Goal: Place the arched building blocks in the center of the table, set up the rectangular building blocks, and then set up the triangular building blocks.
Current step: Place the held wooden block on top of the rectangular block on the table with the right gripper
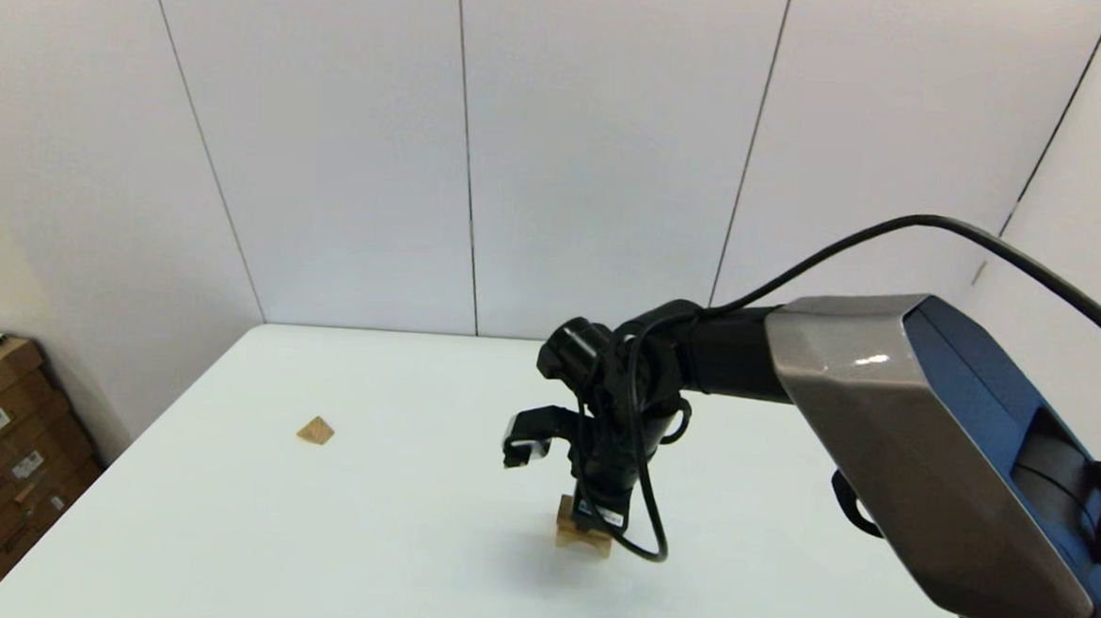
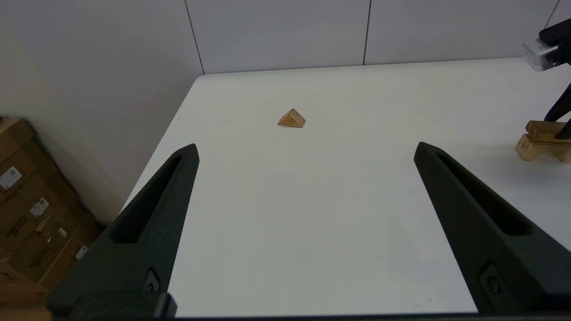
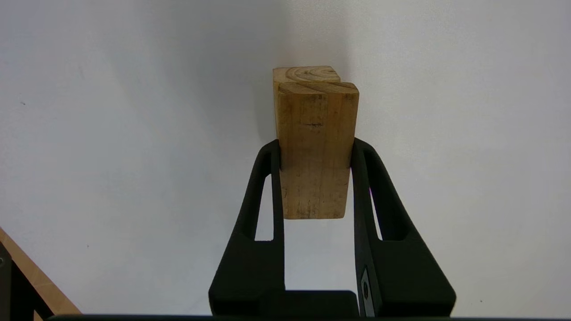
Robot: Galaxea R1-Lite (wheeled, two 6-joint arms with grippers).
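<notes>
R gripper (image 3: 314,151) clamps rect block (image 3: 316,147) atop arched block (image 2: 531,147) below it; square it over arch before letting go; L gripper (image 2: 305,154) idle, spread wide.

right tool (image 3: 314,154): reaching down at mid-table, fingers clamped | left tool (image 2: 305,156): high over table, fingers wide apart

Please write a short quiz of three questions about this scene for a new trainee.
1. True or false: the right gripper is shut on the rectangular block.
2. On what does the rectangular block lie? A) the arched block B) the bare table C) the triangular block
3. Fill in: the left gripper is ____.

Key: 1 true; 2 A; 3 open
</notes>
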